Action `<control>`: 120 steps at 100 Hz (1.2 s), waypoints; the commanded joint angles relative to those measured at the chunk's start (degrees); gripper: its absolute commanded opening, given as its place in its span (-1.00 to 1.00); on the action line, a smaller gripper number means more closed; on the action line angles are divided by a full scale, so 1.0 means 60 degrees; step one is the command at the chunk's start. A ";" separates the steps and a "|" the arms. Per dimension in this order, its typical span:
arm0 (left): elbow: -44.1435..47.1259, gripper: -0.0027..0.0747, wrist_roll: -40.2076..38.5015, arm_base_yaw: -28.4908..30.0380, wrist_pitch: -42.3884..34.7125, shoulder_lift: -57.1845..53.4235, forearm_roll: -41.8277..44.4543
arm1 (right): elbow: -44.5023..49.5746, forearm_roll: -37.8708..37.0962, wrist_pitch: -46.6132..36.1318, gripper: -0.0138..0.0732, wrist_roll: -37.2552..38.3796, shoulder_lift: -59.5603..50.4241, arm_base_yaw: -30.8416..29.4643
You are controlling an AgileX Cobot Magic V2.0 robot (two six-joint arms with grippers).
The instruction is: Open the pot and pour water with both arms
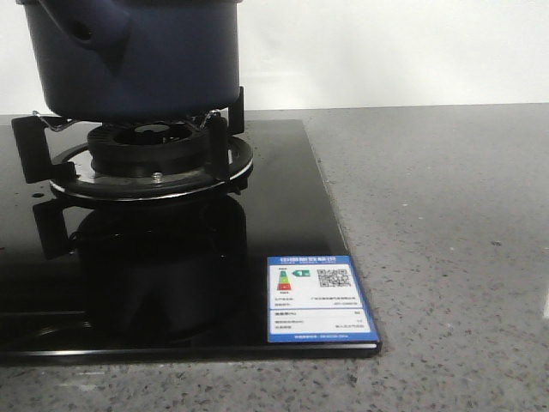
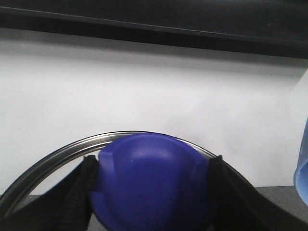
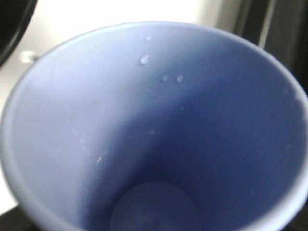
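The dark navy-blue pot (image 1: 146, 60) stands on the gas burner (image 1: 150, 146) at the far left of the front view, its top cut off by the frame. Neither gripper shows in that view. In the left wrist view my left gripper (image 2: 151, 192) is shut on the blue lid knob (image 2: 151, 178), with the lid's metal rim (image 2: 57, 154) arching behind it against a white wall. The light-blue cup (image 3: 144, 120) fills the right wrist view; I look into it and see a few droplets on its inner wall. My right fingers are hidden behind it. The cup's edge also shows in the left wrist view (image 2: 302, 159).
The burner sits on a black glass hob (image 1: 171, 283) with black pan supports (image 1: 227, 129) and a blue energy label (image 1: 313, 300) at its front right corner. Grey speckled counter (image 1: 446, 240) lies to the right. A white wall stands behind.
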 commanded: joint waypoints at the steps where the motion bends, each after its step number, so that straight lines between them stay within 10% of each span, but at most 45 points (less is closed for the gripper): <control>1: -0.0366 -0.02 -0.0001 0.0001 -0.0992 -0.0260 0.0023 | -0.0340 0.0605 0.0077 0.05 0.1690 -0.0631 0.0012; 26: -0.0366 -0.02 -0.0001 0.0001 -0.0992 -0.0260 0.0023 | -0.0340 0.2464 0.2810 0.05 0.5972 -0.1297 -0.0017; 46: -0.0366 -0.02 -0.0001 0.0001 -0.0992 -0.0260 0.0023 | -0.0013 0.5580 0.3542 0.05 0.7060 -0.2120 -0.1054; 88: -0.0366 -0.02 -0.0001 0.0001 -0.0992 -0.0260 0.0023 | 0.5894 0.7786 -0.2528 0.05 0.9722 -0.4601 -0.4900; 120: -0.0366 -0.02 -0.0001 0.0001 -0.0992 -0.0260 0.0023 | 0.7271 0.7870 -0.4049 0.05 0.9704 -0.3927 -0.5459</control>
